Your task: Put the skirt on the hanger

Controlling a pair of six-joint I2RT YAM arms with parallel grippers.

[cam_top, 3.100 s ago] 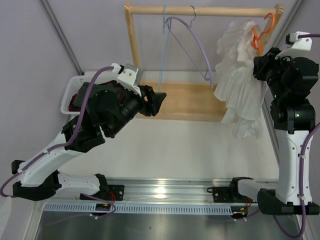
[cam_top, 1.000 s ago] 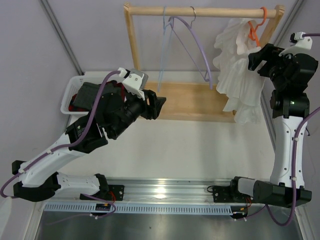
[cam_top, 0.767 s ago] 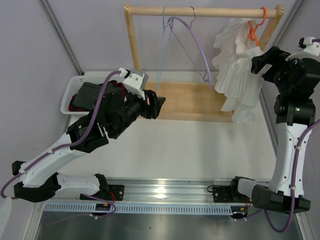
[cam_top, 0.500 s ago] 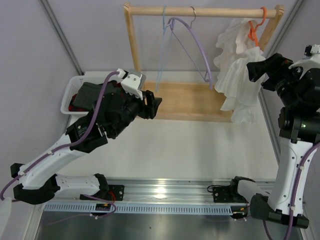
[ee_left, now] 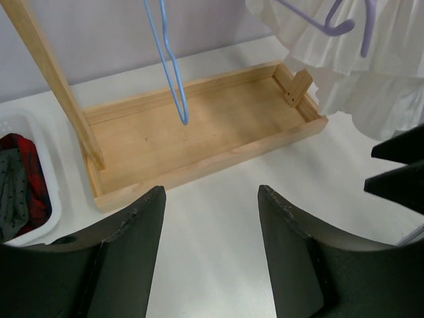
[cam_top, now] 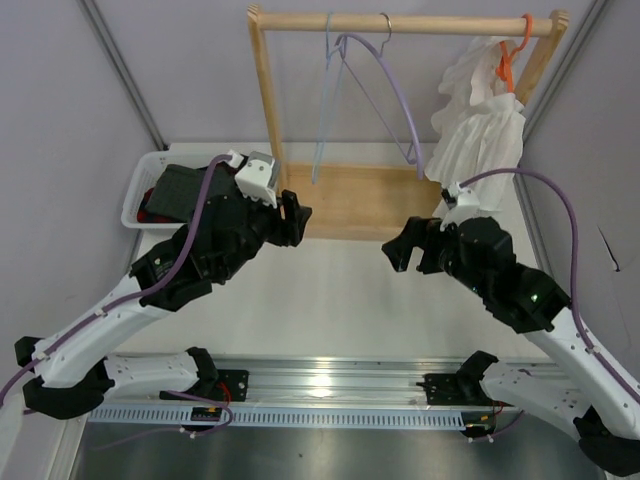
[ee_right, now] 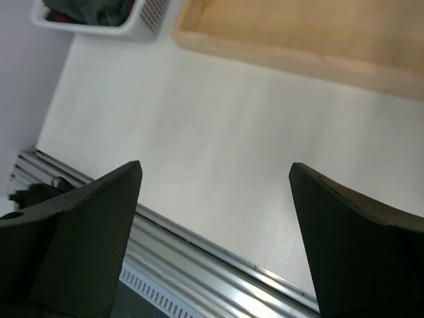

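The skirt [cam_top: 480, 140] is hung on the hanger [cam_top: 508, 62] at the right end of the rail [cam_top: 430, 22]; the basket [cam_top: 135, 197] is set left of the rack [cam_top: 350, 200].

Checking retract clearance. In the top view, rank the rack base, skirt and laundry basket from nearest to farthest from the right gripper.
1. The wooden rack base, just behind the right gripper.
2. The skirt, hanging at the back right.
3. The white basket, far left, beyond the left arm.

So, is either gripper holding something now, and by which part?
Nothing. The left gripper and the right gripper are both open and empty; the skirt hangs on the hanger.
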